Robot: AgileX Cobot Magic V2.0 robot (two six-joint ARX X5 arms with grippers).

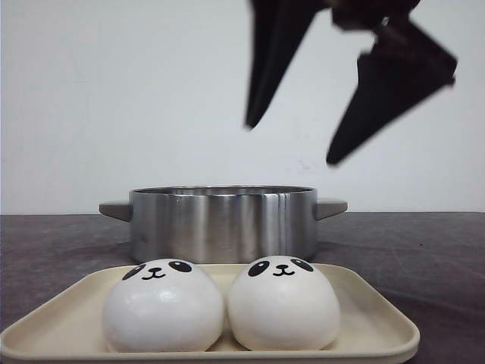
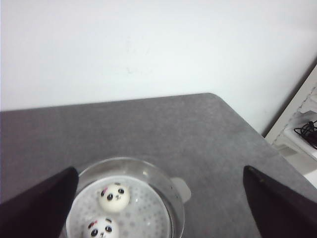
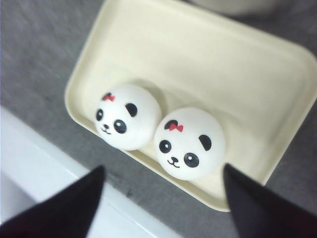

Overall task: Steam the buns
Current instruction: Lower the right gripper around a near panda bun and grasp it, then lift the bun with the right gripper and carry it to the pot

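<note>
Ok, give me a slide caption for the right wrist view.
Open right gripper hovering above two panda-faced buns sitting side by side, touching, on a cream tray.

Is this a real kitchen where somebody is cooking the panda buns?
Probably not a kitchen: more likely a robot test bench. A steel pot and a cream tray of panda buns sit on a bare grey table against a plain white wall, no stove visible.

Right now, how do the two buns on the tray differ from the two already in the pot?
The tray buns sit side by side, touching, on the cream tray, not yet loaded. The pot buns rest slightly apart on the perforated steamer plate inside the steel pot. The right gripper hangs open above the tray buns, the left gripper open above the pot buns. All four are white with panda faces.
</note>
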